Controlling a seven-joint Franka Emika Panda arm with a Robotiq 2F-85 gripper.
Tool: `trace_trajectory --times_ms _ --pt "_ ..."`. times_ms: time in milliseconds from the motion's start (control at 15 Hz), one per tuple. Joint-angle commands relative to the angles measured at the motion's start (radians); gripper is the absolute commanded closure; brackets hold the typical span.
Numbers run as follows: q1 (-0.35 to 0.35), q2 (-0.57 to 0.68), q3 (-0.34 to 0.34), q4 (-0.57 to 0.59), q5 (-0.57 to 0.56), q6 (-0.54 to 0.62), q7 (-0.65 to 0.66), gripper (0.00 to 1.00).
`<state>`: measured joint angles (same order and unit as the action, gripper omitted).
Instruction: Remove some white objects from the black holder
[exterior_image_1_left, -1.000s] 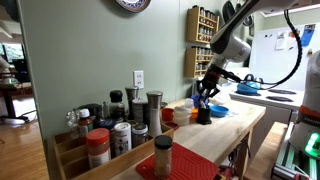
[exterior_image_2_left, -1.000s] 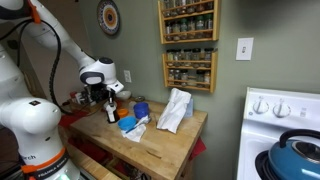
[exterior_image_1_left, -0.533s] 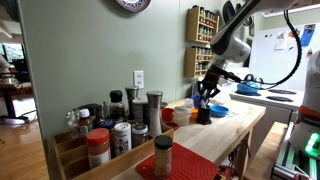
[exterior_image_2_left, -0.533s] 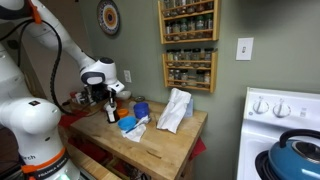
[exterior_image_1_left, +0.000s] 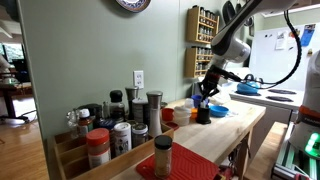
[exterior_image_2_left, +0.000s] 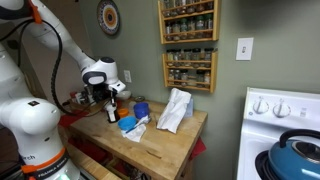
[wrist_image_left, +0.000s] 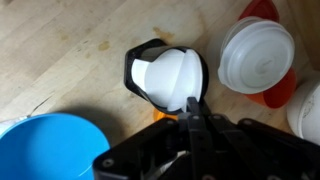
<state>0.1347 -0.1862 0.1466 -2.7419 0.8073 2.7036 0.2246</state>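
The black holder (wrist_image_left: 140, 70) stands on the wooden counter, filled with white objects (wrist_image_left: 165, 78). My gripper (wrist_image_left: 194, 103) hangs right above it; its two fingers are pressed together at the near edge of the white objects, at the holder's rim. In both exterior views the gripper (exterior_image_1_left: 205, 101) (exterior_image_2_left: 110, 101) points down onto the small dark holder (exterior_image_1_left: 204, 117) (exterior_image_2_left: 110, 117).
A blue bowl (wrist_image_left: 45, 150) (exterior_image_1_left: 218, 111) lies beside the holder. An orange cup with a white lid (wrist_image_left: 258, 55) stands close on the other side. A white cloth (exterior_image_2_left: 175, 110) lies on the counter. Spice jars and a metal shaker (exterior_image_1_left: 154, 112) crowd one end.
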Motion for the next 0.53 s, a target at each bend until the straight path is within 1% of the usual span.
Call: trace_trajectory --times_ms 0,133,200,467 --pt "-0.012 -0.011 -0.012 -0.003 -0.05 -0.035 0.039 1.0" --pt "-0.015 -0.014 -0.014 -0.003 -0.065 -0.041 0.049 1.0" --pt "-0.011 -0.029 -0.022 -0.003 -0.053 -0.059 0.037 1.0" --pt "-0.025 -0.088 -0.033 -0.015 -0.08 -0.092 0.053 1.0"
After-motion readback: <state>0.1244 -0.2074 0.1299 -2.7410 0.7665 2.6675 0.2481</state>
